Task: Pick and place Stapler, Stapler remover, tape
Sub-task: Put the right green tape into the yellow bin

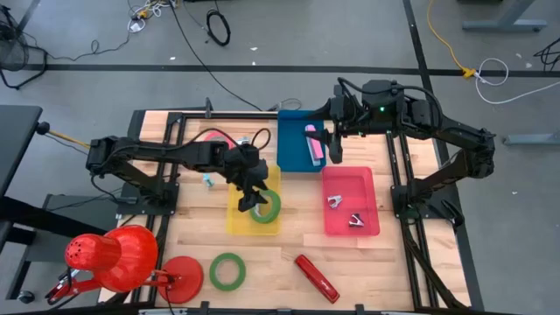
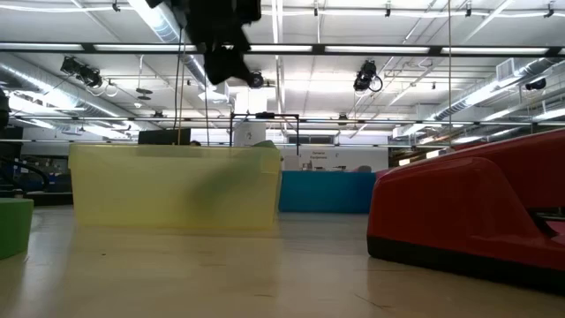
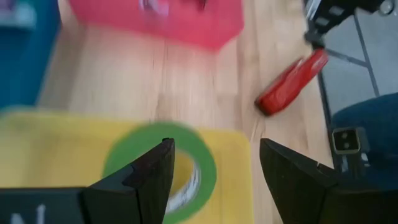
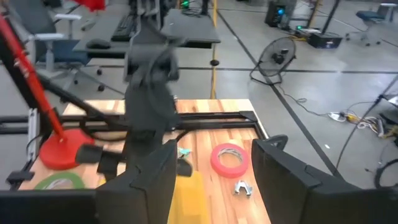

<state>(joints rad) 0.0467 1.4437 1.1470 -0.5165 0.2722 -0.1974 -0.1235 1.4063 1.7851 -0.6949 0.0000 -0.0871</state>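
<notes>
**Green tape roll going into the yellow bin: left arm at work**

Step in hand, as I judge it: the left gripper [image 1: 256,199] hangs over the yellow bin [image 1: 238,220], fingers spread wide with nothing between them. A green tape roll [image 1: 267,206] lies tilted in the bin beneath it, so this roll looks delivered. To finish well, the arm should rise straight up before swinging away, so a finger does not catch the roll's rim or drag the light bin.

Remaining items, by my reading:
- Second green tape roll [image 1: 227,270], flat on the bare wood near the front edge.
- Red stapler [image 1: 316,277], lying at an angle on the table, well apart from every bin.
- Two staple removers [image 1: 346,212], small metal-jawed pieces, already in the pink bin [image 1: 371,197].

Right gripper [image 1: 333,144]: waits over the blue bin [image 1: 290,144], which holds a pink oblong item [image 1: 313,143]; fingers apart, empty.

Materials and shapes:
- Bins: thin translucent plastic, rectangular, shallow.
- Tape rolls: flat rings with open cores, best pinched across the wall.
- Stapler: glossy hard plastic, long and rounded; likely to slip unless gripped across its narrow width.
- Table [image 1: 392,271]: pale wood planks, smooth.
- Red desk lamp [image 1: 114,258] at the left front corner.
</notes>
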